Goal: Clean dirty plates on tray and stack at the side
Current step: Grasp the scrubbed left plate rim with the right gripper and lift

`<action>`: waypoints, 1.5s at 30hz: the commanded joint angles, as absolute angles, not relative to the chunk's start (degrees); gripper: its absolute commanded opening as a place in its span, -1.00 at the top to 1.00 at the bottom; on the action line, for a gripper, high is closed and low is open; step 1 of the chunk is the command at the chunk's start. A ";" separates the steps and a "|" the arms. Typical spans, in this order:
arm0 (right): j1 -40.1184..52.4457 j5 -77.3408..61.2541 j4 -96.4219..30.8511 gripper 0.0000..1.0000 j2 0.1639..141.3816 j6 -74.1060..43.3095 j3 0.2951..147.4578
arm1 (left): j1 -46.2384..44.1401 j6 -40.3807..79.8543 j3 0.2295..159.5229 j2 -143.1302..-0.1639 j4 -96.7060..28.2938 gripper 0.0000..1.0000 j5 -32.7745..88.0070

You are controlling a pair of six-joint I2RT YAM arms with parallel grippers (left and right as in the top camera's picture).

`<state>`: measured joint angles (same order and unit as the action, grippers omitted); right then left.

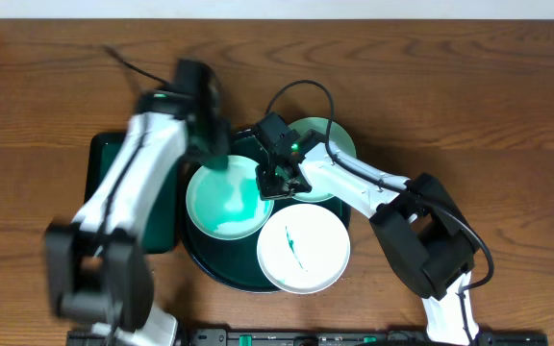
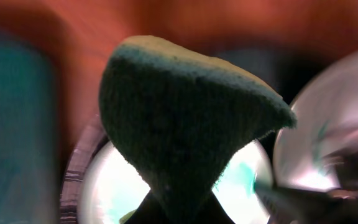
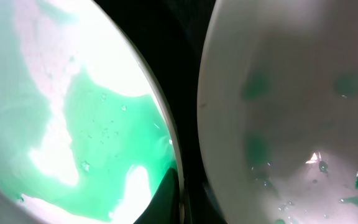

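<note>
Three smeared plates are lying on the round tray (image 1: 203,258): left plate (image 1: 227,200), front plate (image 1: 303,248), back plate (image 1: 337,140). The left pincer (image 1: 212,152) is pinching a sponge (image 2: 185,124) above the left plate. The right pincer (image 1: 275,181) is sitting at that plate's rim; it is closed.

No legible text, label, brand, number or sign in overhead or either wrist view. Teal marks on plates (image 1: 303,248) are smears, not lettering.
</note>
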<state>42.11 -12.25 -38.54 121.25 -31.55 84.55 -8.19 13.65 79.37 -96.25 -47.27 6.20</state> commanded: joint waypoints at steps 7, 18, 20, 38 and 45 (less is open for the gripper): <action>42.98 -14.70 -37.85 0.98 114.17 -23.55 85.10 | -4.60 16.62 80.09 -90.78 -47.92 0.85 -5.65; 44.71 5.32 -41.50 0.98 104.12 -16.60 85.10 | -3.90 16.62 78.96 -90.83 -49.19 0.85 -6.98; 46.11 11.64 -42.54 0.98 102.98 -16.58 85.10 | -3.90 16.60 78.96 -90.87 -49.21 0.86 -7.20; 65.08 68.82 -45.08 0.98 99.66 -15.53 85.08 | -3.92 16.62 78.96 -91.00 -49.65 0.85 -7.14; 67.61 77.78 -45.06 0.98 99.31 -15.57 85.08 | -3.92 16.62 78.96 -91.00 -49.65 0.86 -7.16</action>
<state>66.87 68.47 -45.17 101.49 -15.66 84.55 -4.21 16.14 79.09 -90.76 -49.54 -6.04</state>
